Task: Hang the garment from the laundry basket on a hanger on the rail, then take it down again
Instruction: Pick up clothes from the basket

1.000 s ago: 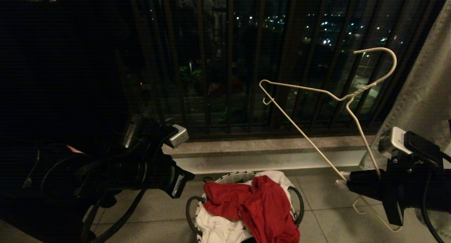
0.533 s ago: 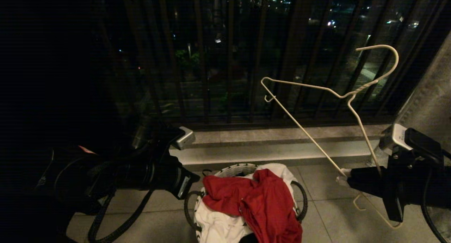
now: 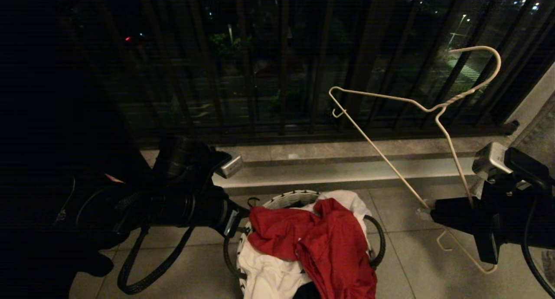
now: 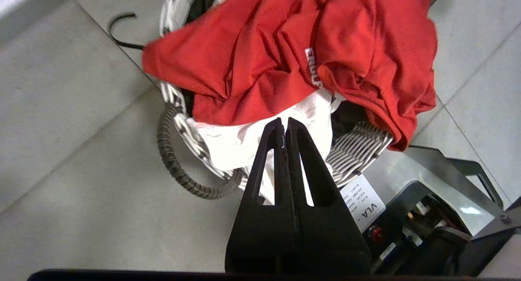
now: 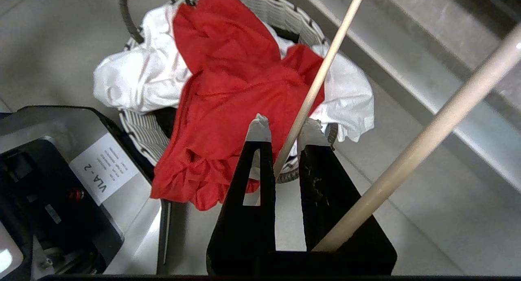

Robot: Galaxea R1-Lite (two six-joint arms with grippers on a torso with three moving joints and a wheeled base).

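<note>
The tiled floor (image 3: 412,264) carries the laundry basket (image 3: 284,200), which stands near the step below the railing. The garment (image 3: 321,242) lies crumpled on top of a white cloth (image 3: 264,277), spilling over the basket's rim. It looks light, soft and limp, so a raised fold near the top seems the best place to pinch. The hanger (image 3: 403,130), thin and stiff, is clamped by its lower wire in the right gripper (image 5: 283,130). The left gripper (image 4: 283,124) is clenched empty, poised just above the basket's rim.

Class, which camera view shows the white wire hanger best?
The head view: the whole hanger shows, hook to bottom bar, held in the right claw. The right wrist view shows only two wires; the left wrist view shows none.
</note>
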